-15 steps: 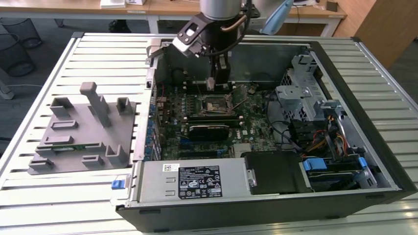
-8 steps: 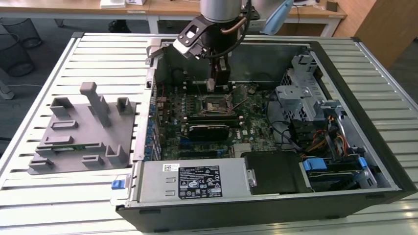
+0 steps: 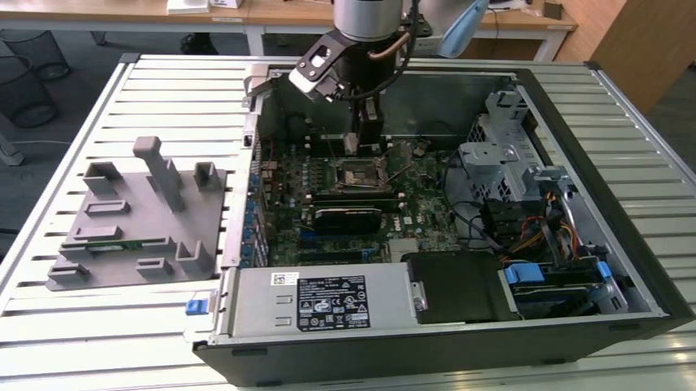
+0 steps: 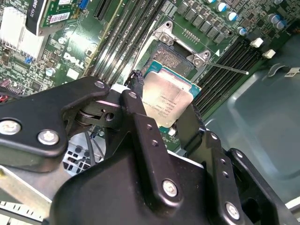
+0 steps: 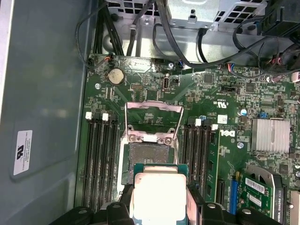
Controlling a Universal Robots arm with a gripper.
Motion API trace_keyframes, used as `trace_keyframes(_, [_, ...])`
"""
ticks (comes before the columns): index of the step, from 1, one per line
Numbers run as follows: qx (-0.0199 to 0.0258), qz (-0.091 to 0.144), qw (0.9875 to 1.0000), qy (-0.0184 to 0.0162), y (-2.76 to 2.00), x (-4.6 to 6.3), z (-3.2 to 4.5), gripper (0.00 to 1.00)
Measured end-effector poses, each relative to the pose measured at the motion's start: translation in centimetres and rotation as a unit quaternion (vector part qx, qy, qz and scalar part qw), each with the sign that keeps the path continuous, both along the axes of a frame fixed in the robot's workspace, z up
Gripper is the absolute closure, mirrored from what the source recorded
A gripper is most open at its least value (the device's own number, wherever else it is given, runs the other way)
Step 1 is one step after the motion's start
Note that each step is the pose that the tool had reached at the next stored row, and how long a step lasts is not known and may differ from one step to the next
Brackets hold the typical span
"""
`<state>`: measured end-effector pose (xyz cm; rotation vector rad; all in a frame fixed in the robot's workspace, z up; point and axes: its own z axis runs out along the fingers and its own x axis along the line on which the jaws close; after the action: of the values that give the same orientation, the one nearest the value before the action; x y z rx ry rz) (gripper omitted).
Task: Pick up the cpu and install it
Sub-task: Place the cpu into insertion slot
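Clenched on two opposite edges of the small, flat, square, silver-topped cpu (image 4: 166,101), the black metal claw (image 4: 163,108) hangs inside the open black-and-grey desktop computer case (image 3: 435,358), which lies on its side on the white slatted counter (image 3: 65,326). In both wrist views the chip sits between the fingers (image 4: 140,122), above the green motherboard (image 5: 220,154) and just beside the black square socket frame (image 5: 151,159), not yet seated. The socket's metal load plate (image 5: 150,137) stands swung open. The socket lies in the half of the board nearer the counter's far edge.

The cpu looks light, thin and stiff, so I judge it needs only a gentle squeeze. Its smooth plate could slip, though, and its underside contacts are likely delicate. The rim edges, where the fingers press now, seem the right place to hold it. Its top is a silvery-grey metal plate with faint print, set on a thin green-to-tan rim.
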<state>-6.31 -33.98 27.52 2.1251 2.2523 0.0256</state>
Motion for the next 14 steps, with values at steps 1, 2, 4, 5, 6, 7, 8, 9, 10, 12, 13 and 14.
trace_keyframes(1, [0.0, 0.0, 1.0, 0.0, 0.0, 0.01, -0.04, 0.47])
trace_keyframes(2, [0.0, 0.0, 1.0, 0.0, 0.0, 0.03, -0.09, 0.47])
trace_keyframes(4, [0.0, 0.0, 1.0, 0.0, 0.01, 0.06, -0.19, 0.47])
trace_keyframes(5, [0.0, 0.0, 1.0, 0.0, 0.02, 0.08, -0.25, 0.47])
trace_keyframes(6, [0.0, 0.0, 1.0, 0.0001, 0.02, 0.1, -0.31, 0.47])
trace_keyframes(7, [0.0, 0.0, 1.0, 0.0001, 0.02, 0.13, -0.38, 0.47])
trace_keyframes(8, [0.0, 0.0, 1.0, 0.0002, 0.03, 0.15, -0.45, 0.47])
trace_keyframes(9, [0.0, 0.0, 1.0, 0.0003, 0.03, 0.17, -0.54, 0.47])
trace_keyframes(10, [0.0, 0.0, 1.0, 0.0004, 0.03, 0.19, -0.62, 0.47])
trace_keyframes(12, [0.0, 0.0, 1.0, 0.0004, 0.03, 0.21, -0.76, 0.47])
trace_keyframes(13, [0.0, 0.0, 1.0, 0.0005, 0.03, 0.22, -0.83, 0.47])
trace_keyframes(14, [0.0, 0.0, 1.0, 0.0006, 0.04, 0.23, -0.91, 0.47])
